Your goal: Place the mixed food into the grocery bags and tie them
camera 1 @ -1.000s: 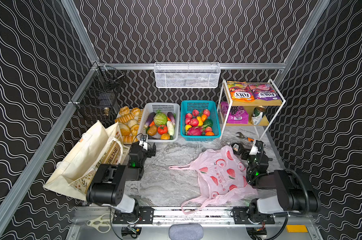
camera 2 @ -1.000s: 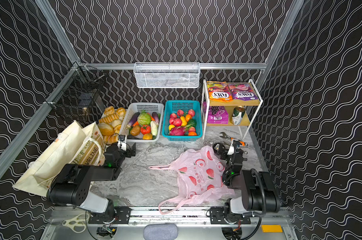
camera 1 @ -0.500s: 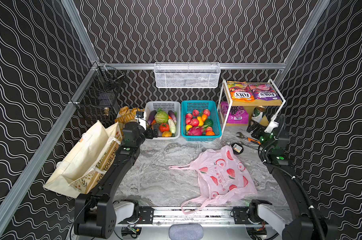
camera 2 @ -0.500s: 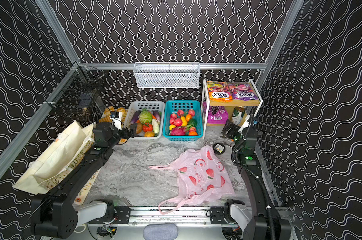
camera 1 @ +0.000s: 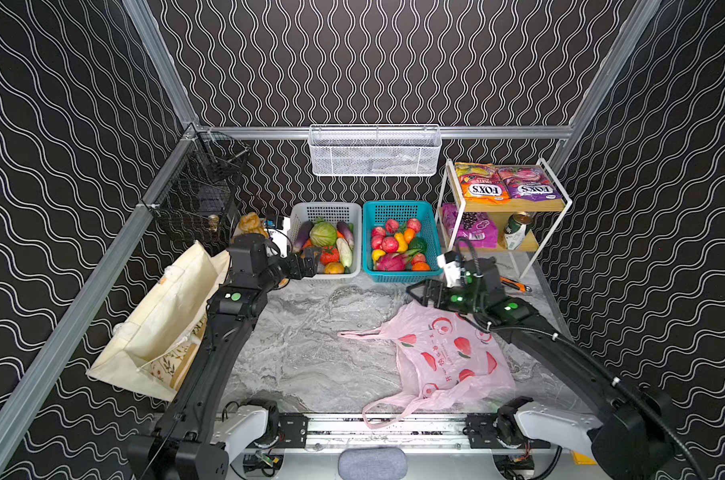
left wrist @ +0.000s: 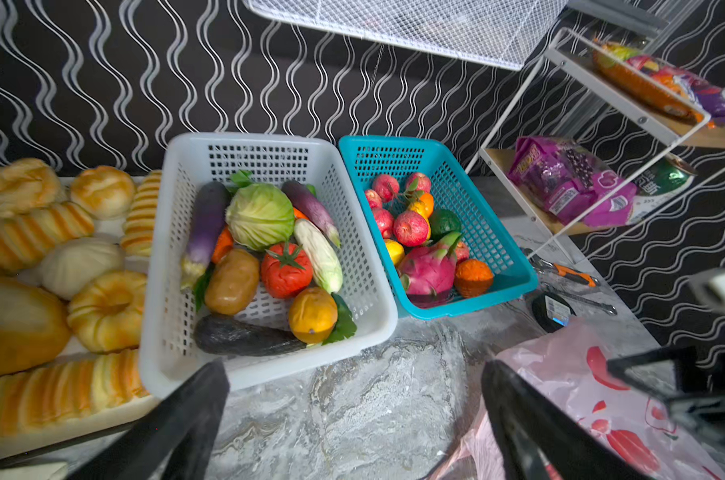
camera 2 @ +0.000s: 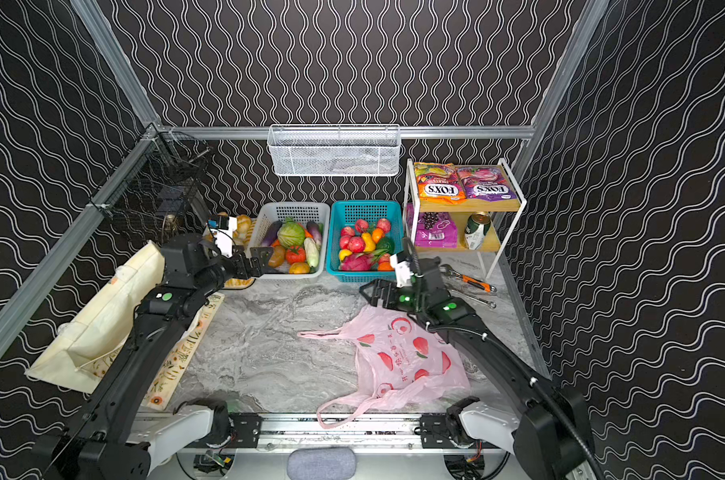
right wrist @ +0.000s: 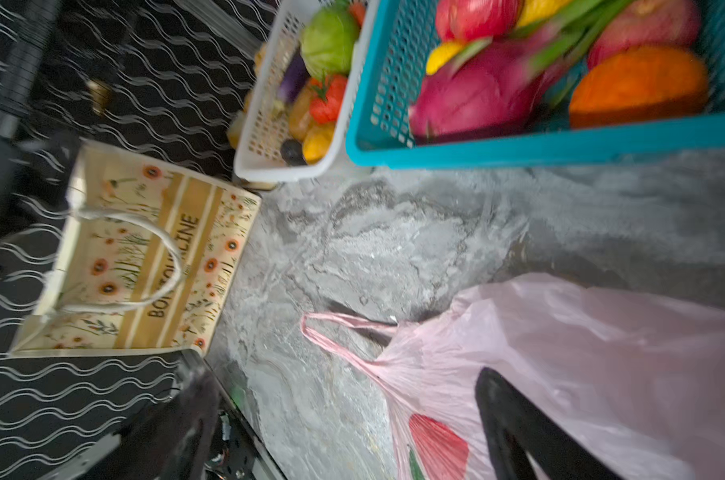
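the left gripper point(camera 1: 308, 266) hovers at the near left corner of the white basket point(camera 1: 325, 208), jaws spread wide and holding nothing; through its wrist camera the two dark fingers point(left wrist: 194, 399) frame bare marble table point(left wrist: 352, 415) just in front of the basket. inside that basket sit the green cabbage point(left wrist: 260, 216), the red tomato point(left wrist: 286, 270), the brown potato point(left wrist: 232, 280) and the round orange vegetable point(left wrist: 313, 314), packed among aubergines. the right gripper point(camera 1: 425, 293) hangs in front of the teal basket point(camera 1: 402, 205), above the far edge of the pink plastic bag point(camera 1: 448, 361), also wide open and empty. that bag lies flat and crumpled on the marble, one loop handle trailing toward the middle of the table, another toward the front rail. the cream canvas tote point(camera 1: 161, 320) stands upright at the table's left edge, beside the left arm, its flowered, lettered face showing in the right wrist view. on the white rack at the back right, the orange fox's candy bag point(camera 1: 481, 187) rests on the top shelf, with the purple grape-print pouch point(camera 1: 470, 226) and the green drink can point(camera 1: 517, 230) on the shelf below. golden bread rolls point(left wrist: 61, 249) lie left of the white basket.
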